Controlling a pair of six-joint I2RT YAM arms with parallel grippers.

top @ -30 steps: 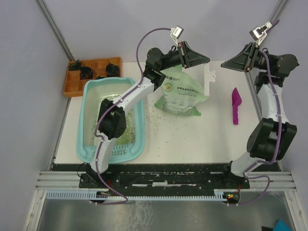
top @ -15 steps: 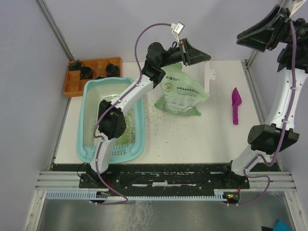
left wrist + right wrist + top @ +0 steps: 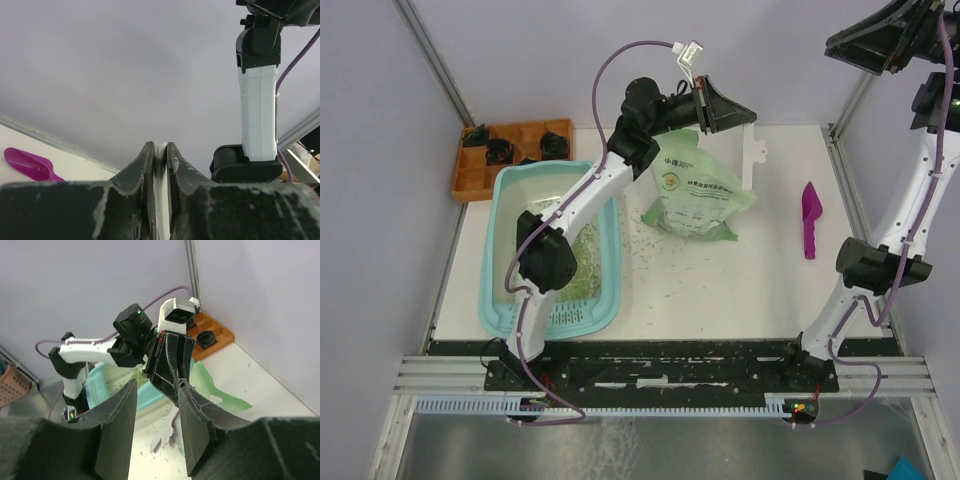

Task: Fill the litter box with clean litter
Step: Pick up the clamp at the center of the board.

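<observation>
The light teal litter box (image 3: 498,258) lies at the table's left, with pale green litter (image 3: 582,272) along its right side and more grains scattered on the table (image 3: 665,262). The green and white bag (image 3: 698,195) stands just right of the box. My left gripper (image 3: 750,118) hovers over the bag's top, shut on a thin white strip (image 3: 755,160) that hangs beside the bag; the left wrist view shows the sheet (image 3: 160,165) pinched between the fingers. My right gripper (image 3: 832,44) is raised high at the far right, open and empty. From there it looks down on the left gripper (image 3: 172,360).
A magenta scoop (image 3: 810,216) lies on the table right of the bag. An orange compartmented tray (image 3: 470,178) with black parts sits behind the litter box. Frame posts and walls stand close on both sides.
My right arm has swung up and away to the far right corner, leaving the strip. The left gripper has lifted slightly, still shut on the white strip.
</observation>
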